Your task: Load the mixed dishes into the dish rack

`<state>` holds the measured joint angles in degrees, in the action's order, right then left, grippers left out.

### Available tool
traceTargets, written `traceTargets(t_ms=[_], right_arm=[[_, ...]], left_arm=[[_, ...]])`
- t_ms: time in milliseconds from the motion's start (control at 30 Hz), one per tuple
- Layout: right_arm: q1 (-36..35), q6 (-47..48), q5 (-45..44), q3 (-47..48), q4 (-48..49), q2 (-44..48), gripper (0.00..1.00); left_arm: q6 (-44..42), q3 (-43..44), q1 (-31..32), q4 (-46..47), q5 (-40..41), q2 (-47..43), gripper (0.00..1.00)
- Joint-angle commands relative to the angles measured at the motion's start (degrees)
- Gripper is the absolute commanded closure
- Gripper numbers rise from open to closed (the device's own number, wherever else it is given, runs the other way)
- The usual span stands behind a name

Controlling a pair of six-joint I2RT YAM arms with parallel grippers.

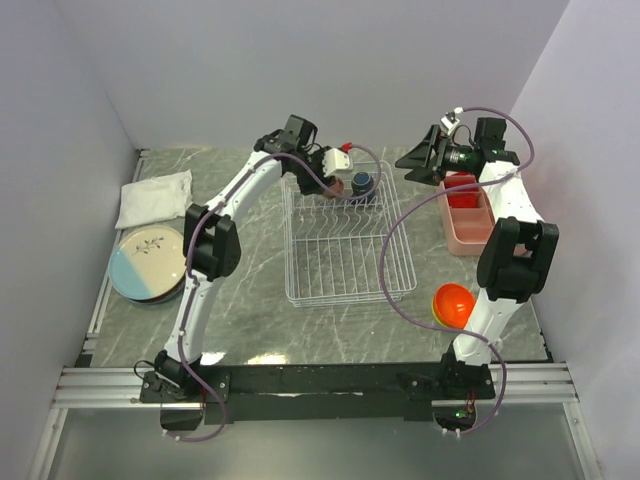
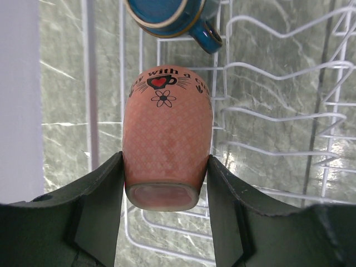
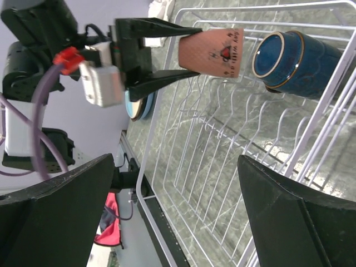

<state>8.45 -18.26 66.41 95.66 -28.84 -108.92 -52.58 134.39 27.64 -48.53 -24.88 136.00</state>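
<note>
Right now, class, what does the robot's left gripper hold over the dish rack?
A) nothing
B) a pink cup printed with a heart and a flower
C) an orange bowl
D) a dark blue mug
B: the left gripper clamps both sides of the pink cup, whose heart and flower print shows in the left wrist view. The dark blue mug lies apart from it in the dish rack.

The left gripper (image 2: pixel 166 167) is reaching toward 4 o'clock, clamping a pink mug (image 2: pixel 167 139) — the right gripper (image 1: pixel 412 162) is pointing toward 9 o'clock, gaping wide.
</note>
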Motion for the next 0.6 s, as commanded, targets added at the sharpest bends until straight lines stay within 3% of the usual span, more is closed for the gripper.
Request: traceTargets(t_ms=[0,333,567], right_arm=[[0.34,2.0,-0.23,2.6,-1.13,2.31,0.0],[0.34,-0.98,-0.23,1.64,0.97,2.31,0.0],[0.34,-2.75,-0.06,1.02,3.0,2.49,0.0]], left_arm=[[-3.15,4.3,1.45,1.51,2.46,-0.13,0.99],[-7.36,3.96,3.12,2.74,7.74,3.13,0.99],[-11.75,2.81,3.83,4.49,10.47,4.0,0.89]])
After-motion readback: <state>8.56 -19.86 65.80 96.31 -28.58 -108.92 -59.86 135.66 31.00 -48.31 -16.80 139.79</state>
